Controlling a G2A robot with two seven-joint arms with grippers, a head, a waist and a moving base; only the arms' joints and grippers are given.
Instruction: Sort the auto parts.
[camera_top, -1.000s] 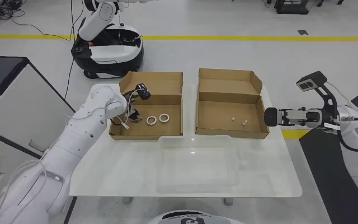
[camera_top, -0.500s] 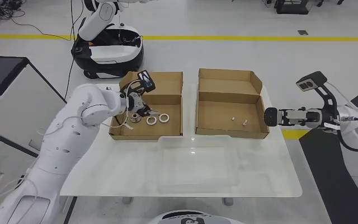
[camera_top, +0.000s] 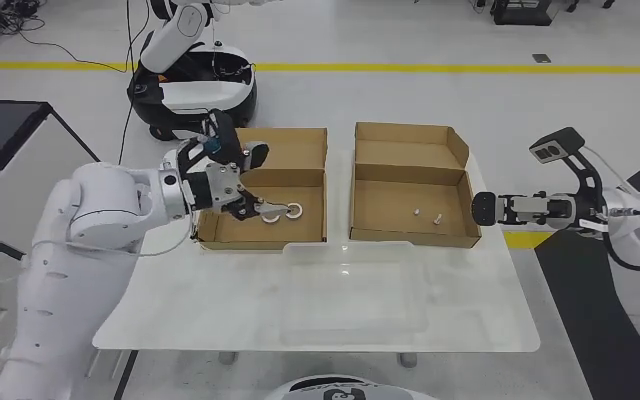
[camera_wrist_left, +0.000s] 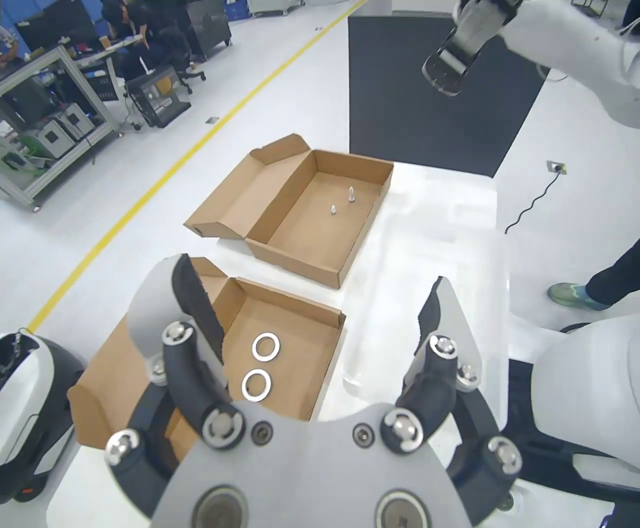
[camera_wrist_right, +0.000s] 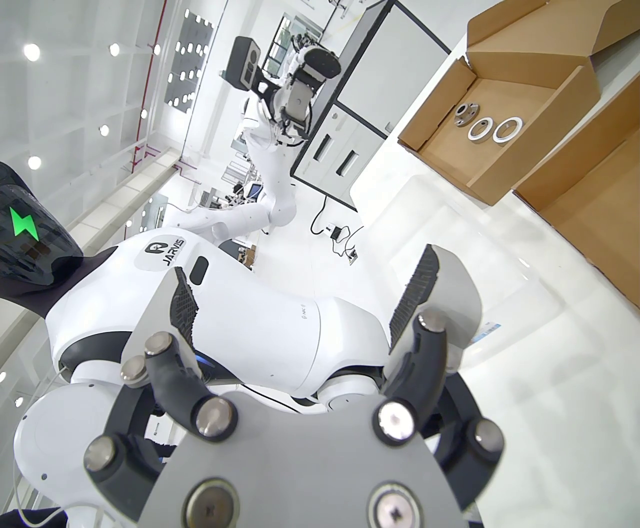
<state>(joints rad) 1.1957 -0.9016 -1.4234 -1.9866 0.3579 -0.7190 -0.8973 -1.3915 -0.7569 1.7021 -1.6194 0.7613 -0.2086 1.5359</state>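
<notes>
My L gripper (camera_wrist_left: 312, 282) hangs above the L cardboard box (camera_top: 310, 150), fingers spread wide, nothing betw them. From the top cam it's over the box's 9 o'clock half. That box sits at abt 11 o'clock from the counter (camera_top: 500, 310) ctr, lid flap open twd 12. On its floor are two flat metal rings (camera_wrist_left: 265, 347), side by side and just apart, around mid-floor. A flanged round part (camera_wrist_right: 464, 114) lies just beside them at their 9 o'clock, all three in a row.

My R gripper (camera_wrist_right: 305, 267) is spread too and empty. It's held off the counter's 3 o'clock edge, just beside the R cardboard box (camera_top: 410, 165). The R box sits at abt 1 o'clock from ctr. Two small metal pins (camera_top: 416, 212) lie on its floor, near each other, a bit twd 3 o'clock of mid-floor.

A clear plastic tray (camera_top: 350, 300) sits on the counter at 6 o'clock of both boxes, close to their near walls.
</notes>
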